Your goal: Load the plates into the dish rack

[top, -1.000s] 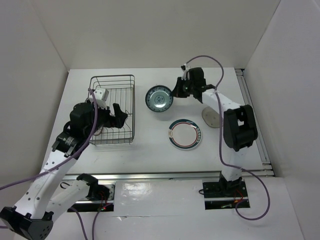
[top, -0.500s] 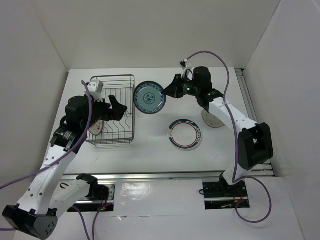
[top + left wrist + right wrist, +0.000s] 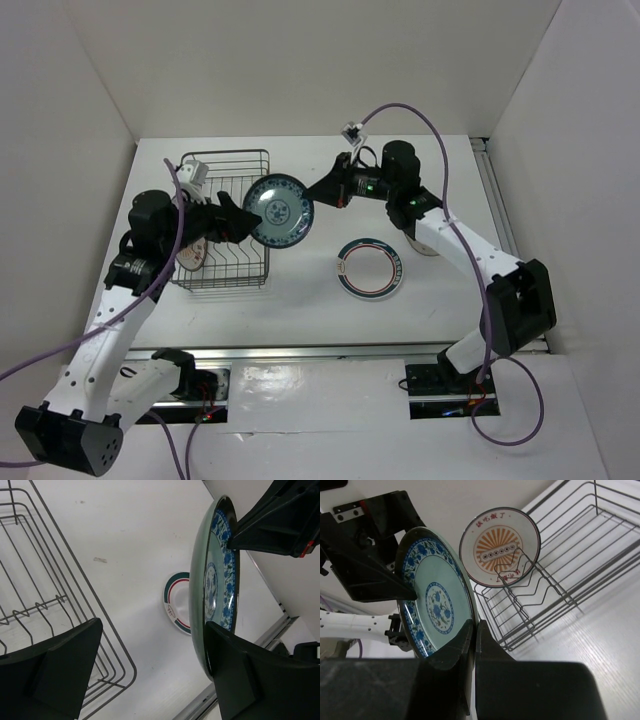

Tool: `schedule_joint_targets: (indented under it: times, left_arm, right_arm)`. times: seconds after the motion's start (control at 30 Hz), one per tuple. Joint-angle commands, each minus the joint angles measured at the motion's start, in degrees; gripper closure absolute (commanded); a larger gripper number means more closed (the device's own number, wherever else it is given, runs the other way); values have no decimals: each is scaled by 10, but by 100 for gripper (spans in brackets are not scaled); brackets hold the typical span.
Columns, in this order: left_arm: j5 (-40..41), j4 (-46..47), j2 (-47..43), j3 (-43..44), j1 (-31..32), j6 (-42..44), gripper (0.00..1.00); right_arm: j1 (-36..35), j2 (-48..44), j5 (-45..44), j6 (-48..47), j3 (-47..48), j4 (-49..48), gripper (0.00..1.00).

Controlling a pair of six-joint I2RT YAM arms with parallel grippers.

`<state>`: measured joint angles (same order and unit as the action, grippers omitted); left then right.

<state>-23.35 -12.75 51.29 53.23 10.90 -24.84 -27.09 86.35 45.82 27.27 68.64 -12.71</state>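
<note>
The right gripper [image 3: 472, 630] has its fingers clenched on the right rim of the teal-blue patterned round plate [image 3: 437, 597], holding it face up in the air just over the right side of the dark wire dish rack [image 3: 225, 152]. The left gripper [image 3: 152, 630] is nearer the rack and gapes wide. The plate's rim lies against or just beside one of its fingers, off-centre in the gap; contact is hard to judge. The plate's flat faces run along those fingers, so a sideways shift would centre it. Half a second ago the plate hung further right of the rack, clear of the left gripper; it has since travelled toward it.
</note>
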Motion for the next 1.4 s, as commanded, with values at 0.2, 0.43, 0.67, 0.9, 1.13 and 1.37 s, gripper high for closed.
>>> schedule_joint_targets:
  times: [0.2,0.43,0.67,0.9,1.13,1.37]
  left_arm:
    - [-45,50,-9,-4,-18,-11,80]
    - [32,33,-35,-10,-18,-6,100]
    - [320,-60,-51,1,-18,-12,100]
    - [407,-133,17,42,-18,-7,100]
    - [487,-165,36,64,11,-6,100]
    - [509,-177,65,74,11,6,100]
  right_arm:
    - [-36,6,15,24,-3,-72,100]
    - [-48,11,-12,22,-3,-81,6]
    - [-48,11,-176,-12,3,38,0]
    - [-48,11,-176,-18,-9,38,0]
    - [-38,6,-160,-29,-15,53,0]
    - [-22,1,-136,-34,-33,47,0]
